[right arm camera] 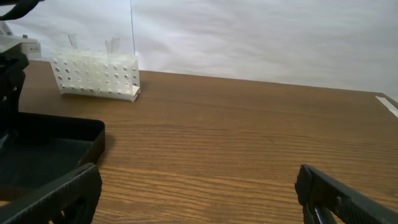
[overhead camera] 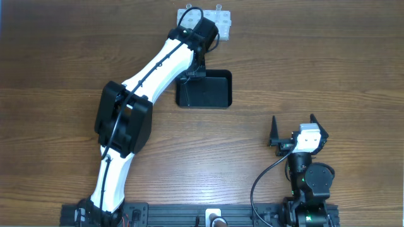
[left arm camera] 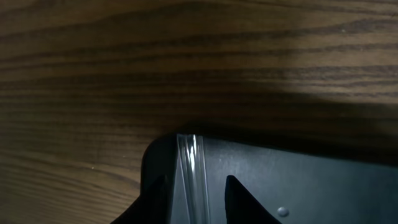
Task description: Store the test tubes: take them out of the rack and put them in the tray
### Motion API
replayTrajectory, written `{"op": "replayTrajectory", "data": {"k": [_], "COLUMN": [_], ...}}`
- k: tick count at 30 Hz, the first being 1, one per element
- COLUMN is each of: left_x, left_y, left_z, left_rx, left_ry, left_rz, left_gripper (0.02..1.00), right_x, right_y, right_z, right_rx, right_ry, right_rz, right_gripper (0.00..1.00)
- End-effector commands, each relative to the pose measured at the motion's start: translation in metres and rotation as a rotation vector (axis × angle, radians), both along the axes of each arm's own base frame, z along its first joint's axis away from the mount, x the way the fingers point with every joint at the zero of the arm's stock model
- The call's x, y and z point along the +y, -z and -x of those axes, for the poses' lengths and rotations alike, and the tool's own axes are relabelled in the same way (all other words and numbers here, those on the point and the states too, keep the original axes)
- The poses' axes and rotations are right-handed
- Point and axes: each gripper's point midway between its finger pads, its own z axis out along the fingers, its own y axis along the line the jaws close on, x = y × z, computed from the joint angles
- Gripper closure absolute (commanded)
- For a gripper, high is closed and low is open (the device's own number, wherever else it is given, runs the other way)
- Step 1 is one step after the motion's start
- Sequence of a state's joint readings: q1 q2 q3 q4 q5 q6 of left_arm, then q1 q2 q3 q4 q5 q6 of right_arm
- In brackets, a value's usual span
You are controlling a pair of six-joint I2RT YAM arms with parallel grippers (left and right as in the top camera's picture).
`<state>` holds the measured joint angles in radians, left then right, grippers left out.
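Observation:
A black tray (overhead camera: 214,91) lies in the middle of the wooden table, and a white test-tube rack (overhead camera: 222,22) stands behind it at the far edge. My left gripper (overhead camera: 191,74) hangs over the tray's left rim. In the left wrist view it (left arm camera: 196,208) is open around a clear test tube (left arm camera: 191,174), which lies along the tray's (left arm camera: 298,180) corner. My right gripper (overhead camera: 295,131) rests open near its base, with nothing between its fingers. From there the rack (right arm camera: 96,74) shows a few clear tubes (right arm camera: 112,45) standing in it, beyond the tray (right arm camera: 56,146).
Bare wood stretches to the right of the tray and rack. The left arm's white links (overhead camera: 161,66) cross the table diagonally from the bottom left. A white wall stands behind the table's far edge (right arm camera: 261,81).

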<state>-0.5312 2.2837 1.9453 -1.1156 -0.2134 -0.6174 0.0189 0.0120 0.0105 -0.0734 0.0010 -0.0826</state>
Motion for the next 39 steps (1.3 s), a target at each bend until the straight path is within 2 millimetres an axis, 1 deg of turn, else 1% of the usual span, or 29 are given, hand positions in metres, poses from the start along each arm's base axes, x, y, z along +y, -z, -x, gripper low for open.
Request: {"op": "replayTrajectory", "data": {"k": [1,5,8,10,13,16,22,28,35,39], "left_x": [-0.006,-0.003,-0.001,-0.002,-0.003,-0.004,-0.009,-0.003,-0.010,-0.014], "left_y": [-0.029,-0.066,-0.095,-0.114,-0.131,-0.137,-0.129,-0.109,-0.087,-0.079], "left_z": [-0.018,-0.041,-0.066,-0.083,-0.103,-0.119,-0.149,-0.173,-0.195,-0.202], "left_rx": [-0.075,-0.202,-0.338,-0.436,-0.550,-0.629,-0.712,-0.714,-0.700,-0.706], "left_ry": [0.008,-0.011,-0.040,-0.064,-0.098,-0.126,-0.097,-0.115,-0.055,-0.030], "left_rz": [0.014,-0.011,-0.030,-0.028,-0.018,-0.015,-0.014,0.026,0.068,0.087], "left_gripper": [0.700,0.676,0.562,0.540,0.514,0.500,0.478,0.461,0.454,0.452], "right_x": [0.000,0.000,0.000,0.000,0.000,0.000,0.000,0.000,0.000,0.000], "right_y": [0.002,0.002,0.002,0.002,0.002,0.002,0.002,0.002,0.002,0.002], "right_z": [0.000,0.000,0.000,0.000,0.000,0.000,0.000,0.000,0.000,0.000], "right_rx": [0.003,0.003,0.004,0.003,0.003,0.003,0.003,0.003,0.003,0.003], "right_ry": [-0.001,-0.001,-0.001,-0.001,-0.001,-0.001,-0.001,-0.001,-0.001,-0.001], "right_rz": [0.001,0.001,0.001,0.001,0.001,0.001,0.001,0.001,0.001,0.001], "right_gripper": [0.009,0.007,0.009,0.009,0.007,0.007,0.009,0.007,0.007,0.009]}}
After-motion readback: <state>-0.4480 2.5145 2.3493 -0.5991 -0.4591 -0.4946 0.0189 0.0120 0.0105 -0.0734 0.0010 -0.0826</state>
